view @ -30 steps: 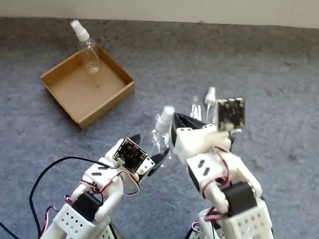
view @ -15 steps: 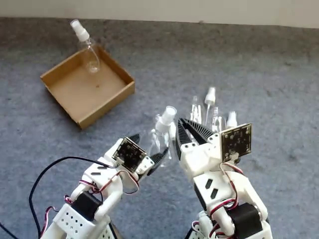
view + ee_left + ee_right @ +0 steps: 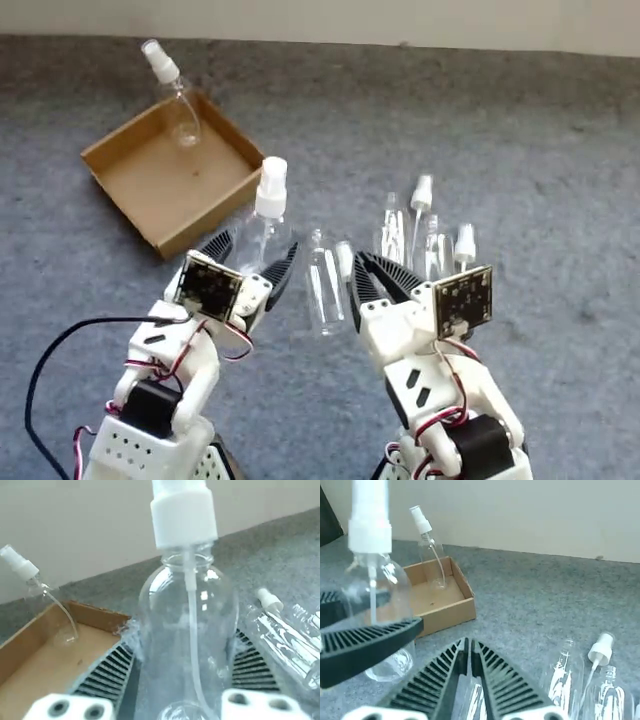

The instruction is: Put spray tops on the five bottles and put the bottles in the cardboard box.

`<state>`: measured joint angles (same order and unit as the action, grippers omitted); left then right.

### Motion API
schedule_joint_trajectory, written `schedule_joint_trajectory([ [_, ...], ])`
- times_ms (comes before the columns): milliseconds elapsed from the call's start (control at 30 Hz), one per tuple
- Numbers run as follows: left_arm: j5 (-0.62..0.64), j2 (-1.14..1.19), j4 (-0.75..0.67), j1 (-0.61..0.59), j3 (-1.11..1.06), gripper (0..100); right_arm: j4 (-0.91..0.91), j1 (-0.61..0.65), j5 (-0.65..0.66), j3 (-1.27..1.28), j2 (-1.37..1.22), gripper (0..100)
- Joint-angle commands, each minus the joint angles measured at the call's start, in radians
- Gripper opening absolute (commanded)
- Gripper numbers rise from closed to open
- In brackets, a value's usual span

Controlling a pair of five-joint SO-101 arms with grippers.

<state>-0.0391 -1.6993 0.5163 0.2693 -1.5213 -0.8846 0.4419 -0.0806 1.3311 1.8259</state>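
So, clear bottle [image 3: 262, 232] w/ white spray top [image 3: 271, 186], in left end effector [image 3: 256, 246].

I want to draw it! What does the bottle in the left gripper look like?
The bottle is clear, plastic-looking, round-shouldered and looks empty. A white spray top sits on its neck, with a thin tube running down inside. It is upright, clamped in the left gripper, near the cardboard box.
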Motion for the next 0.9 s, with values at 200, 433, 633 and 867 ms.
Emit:
schedule_joint_trajectory([
  [200, -0.084, -0.002, -0.032, -0.008, 0.197, 8, 0.166, 0.01, 0.011, 0.182, 0.012, 0.5],
  [433, -0.094, 0.074, -0.029, -0.008, 0.312, 8, 0.166, 0.01, 0.011, 0.223, 0.012, 0.5],
  [633, -0.089, 0.326, -0.032, -0.001, 0.466, 8, 0.208, 0.01, 0.011, 0.225, 0.012, 0.5],
  [867, -0.089, 0.532, -0.091, -0.007, 0.611, 8, 0.435, 0.012, 0.011, 0.401, 0.012, 0.5],
])
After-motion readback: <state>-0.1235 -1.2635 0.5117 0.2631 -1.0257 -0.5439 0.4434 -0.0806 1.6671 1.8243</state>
